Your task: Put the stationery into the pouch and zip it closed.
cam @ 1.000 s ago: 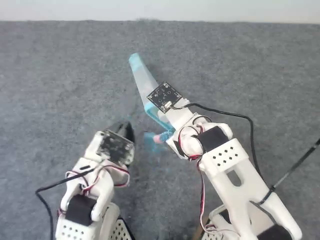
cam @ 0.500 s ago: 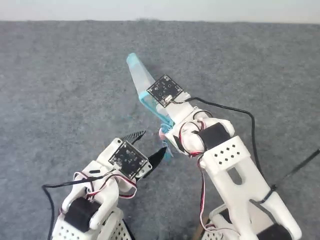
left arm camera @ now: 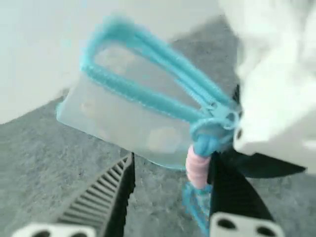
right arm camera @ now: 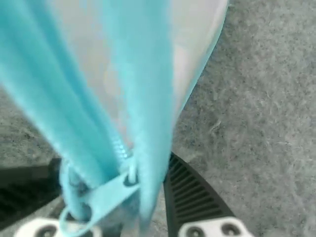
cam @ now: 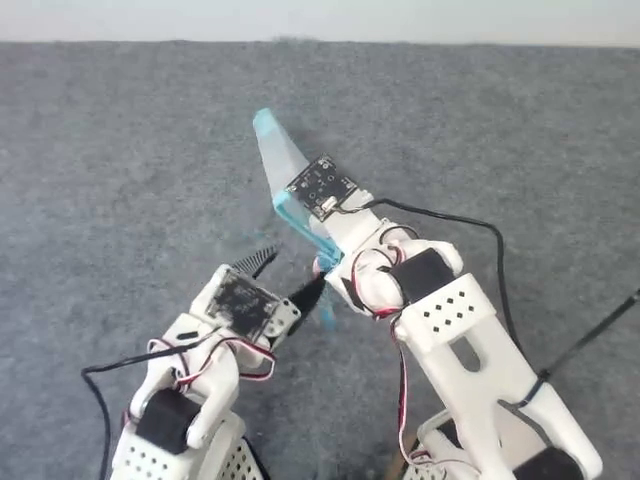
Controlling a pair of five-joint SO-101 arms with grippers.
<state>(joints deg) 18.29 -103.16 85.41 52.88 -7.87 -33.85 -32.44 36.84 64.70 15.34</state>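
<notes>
The pouch (cam: pixel 283 165) is translucent with a light blue zipper and hangs lifted off the table. My right gripper (cam: pixel 330 252) is shut on its near end, by the zipper slider (right arm camera: pixel 123 178). In the left wrist view the pouch (left arm camera: pixel 123 123) has its zipper mouth (left arm camera: pixel 148 66) gaping open. A pink and blue pull tag (left arm camera: pixel 197 165) dangles from the slider. My left gripper (cam: pixel 285 275) is open, with its fingers either side of that tag and not touching it. Pale shapes show faintly through the pouch wall; what they are is unclear.
Grey carpet-like cloth (cam: pixel 120 150) covers the table on all sides. The right arm's white body (cam: pixel 460 320) and its black cables (cam: pixel 500 250) lie close beside the left arm (cam: pixel 190 380).
My left gripper has opened and swung towards the pouch's pull tag. The right arm has shifted the pouch slightly to the left.
</notes>
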